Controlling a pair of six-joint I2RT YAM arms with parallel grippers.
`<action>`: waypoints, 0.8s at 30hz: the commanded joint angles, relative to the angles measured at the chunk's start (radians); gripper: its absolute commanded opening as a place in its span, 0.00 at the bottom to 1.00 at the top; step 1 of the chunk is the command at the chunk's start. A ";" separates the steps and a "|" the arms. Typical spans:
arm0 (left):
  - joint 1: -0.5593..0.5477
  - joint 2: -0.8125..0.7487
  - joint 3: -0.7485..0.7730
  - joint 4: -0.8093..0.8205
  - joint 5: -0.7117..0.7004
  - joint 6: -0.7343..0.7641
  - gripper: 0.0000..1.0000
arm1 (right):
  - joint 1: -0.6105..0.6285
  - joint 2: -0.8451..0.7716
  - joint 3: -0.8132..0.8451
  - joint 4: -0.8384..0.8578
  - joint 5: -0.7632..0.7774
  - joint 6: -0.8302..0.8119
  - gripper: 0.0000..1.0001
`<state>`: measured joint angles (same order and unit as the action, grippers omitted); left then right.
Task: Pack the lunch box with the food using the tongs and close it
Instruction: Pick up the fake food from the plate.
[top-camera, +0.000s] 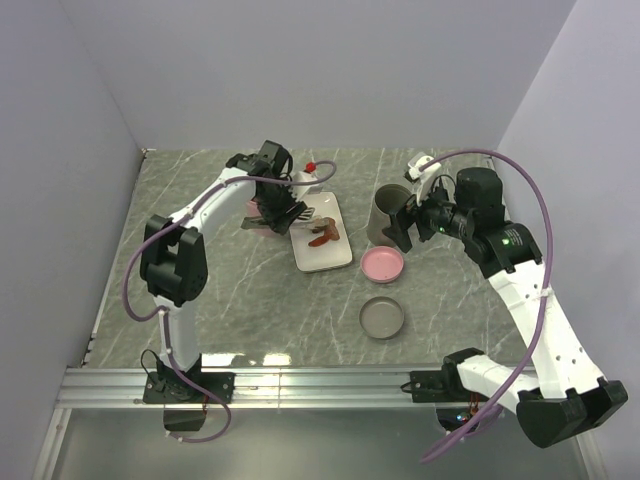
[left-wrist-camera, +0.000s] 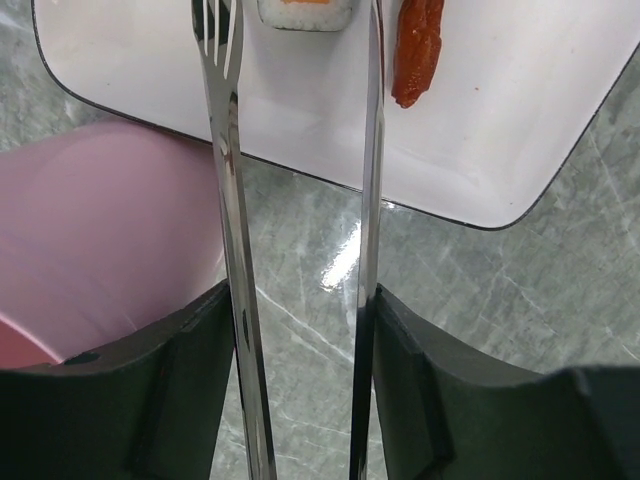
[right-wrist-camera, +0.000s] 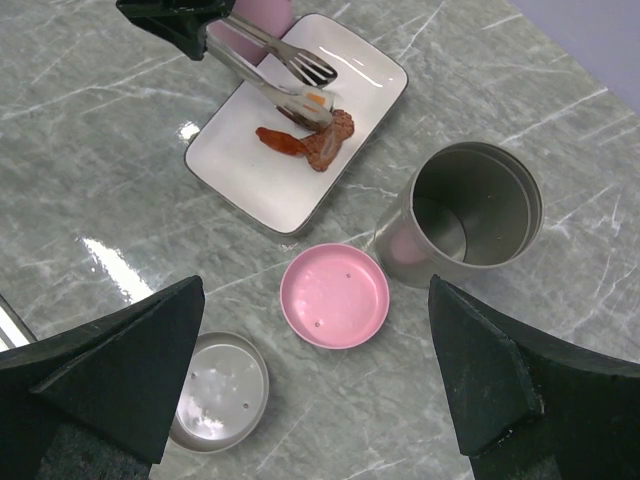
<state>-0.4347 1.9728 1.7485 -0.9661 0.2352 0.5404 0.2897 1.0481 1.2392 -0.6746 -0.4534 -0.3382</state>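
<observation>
My left gripper (top-camera: 281, 207) is shut on the tongs (left-wrist-camera: 228, 190), one finger (left-wrist-camera: 175, 395) pressing each silver arm from outside. The tong tips reach over the white plate (left-wrist-camera: 520, 110) and stand on either side of a white rice roll with an orange centre (left-wrist-camera: 305, 10). A reddish-brown meat strip (left-wrist-camera: 416, 50) lies just right of it. In the right wrist view the roll (right-wrist-camera: 316, 100) sits at the tong tips (right-wrist-camera: 300, 68) beside the meat (right-wrist-camera: 305, 145). The grey lunch box (right-wrist-camera: 475, 215) stands open and upright. My right gripper (right-wrist-camera: 315, 290) hangs open above the table.
A pink round tray (right-wrist-camera: 334, 296) and a grey lid (right-wrist-camera: 218, 390) lie on the marble table below the right gripper. A pink container (left-wrist-camera: 95, 230) stands left of the plate, close to the left gripper. Grey walls close the back and both sides.
</observation>
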 joint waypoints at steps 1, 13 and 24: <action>-0.009 0.005 0.014 0.027 -0.023 0.010 0.57 | -0.006 0.007 0.022 0.001 0.005 -0.010 1.00; -0.015 -0.028 0.009 0.009 -0.017 0.009 0.45 | -0.007 0.013 0.032 -0.002 -0.004 -0.005 1.00; -0.019 -0.147 0.058 -0.040 0.044 -0.054 0.34 | -0.006 0.007 0.040 0.000 -0.008 0.007 1.00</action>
<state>-0.4469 1.9339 1.7504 -0.9874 0.2287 0.5179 0.2897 1.0634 1.2392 -0.6750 -0.4541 -0.3370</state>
